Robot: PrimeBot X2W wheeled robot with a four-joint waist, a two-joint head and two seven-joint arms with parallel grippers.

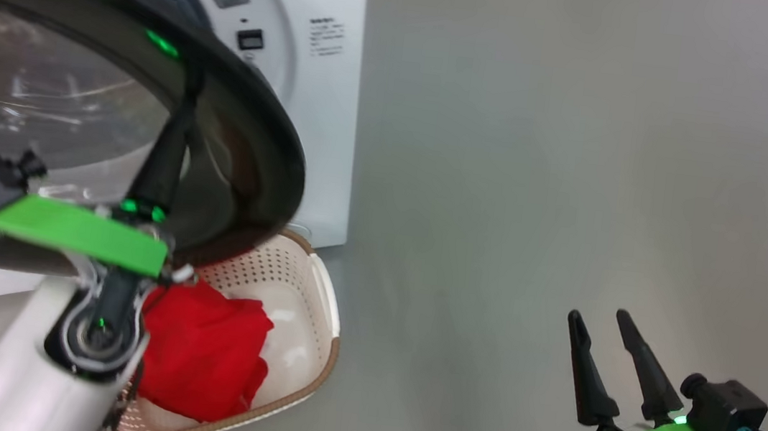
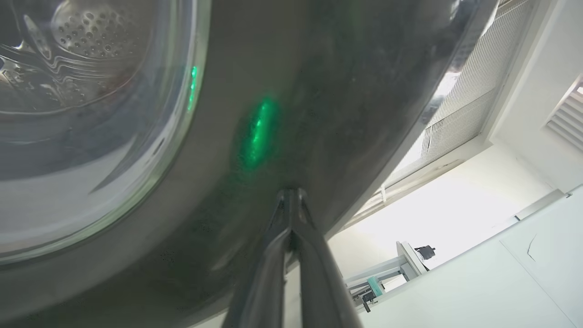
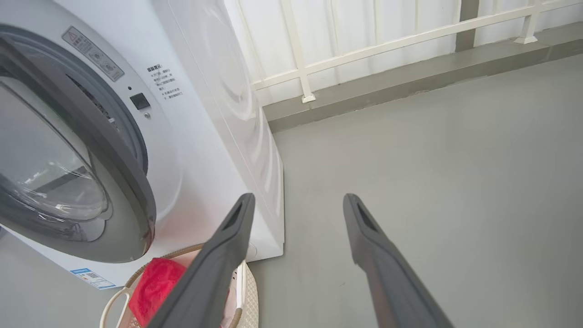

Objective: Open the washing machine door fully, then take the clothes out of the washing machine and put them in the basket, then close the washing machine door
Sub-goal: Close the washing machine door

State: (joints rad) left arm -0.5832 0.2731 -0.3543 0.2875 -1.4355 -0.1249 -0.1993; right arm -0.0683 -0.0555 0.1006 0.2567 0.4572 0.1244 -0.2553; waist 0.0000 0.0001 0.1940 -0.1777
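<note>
1. Washing machine door (image 1: 264,158): ajar, not latched. Right wrist view shows a gap btwn its black rim and the front of the washing machine (image 1: 325,129).
2. left gripper (image 2: 291,193): fingers pressed together, nothing pinched. Tips look to be touching the door's glossy rim, just to one side of the glass window (image 2: 68,114).
3. Key relation: door face sits straight ahead of the left fingertips, w/ the machine opening beyond it. Fingers' long axis meets the rim at a slant, not square. A fwd push would prob. swing the door shut, but the tips could skid on the gloss.
4. Nearer arm = left, tips at the rim. right gripper (image 1: 599,316): fingers spread wide, empty, well apart from the door, over bare floor (image 1: 543,154).
5. basket (image 1: 277,265): below and behind the left wrist, partly under the door's lower edge. Red clothes (image 1: 202,354) lie inside it, so unloading looks done and closing is the step in hand.
</note>
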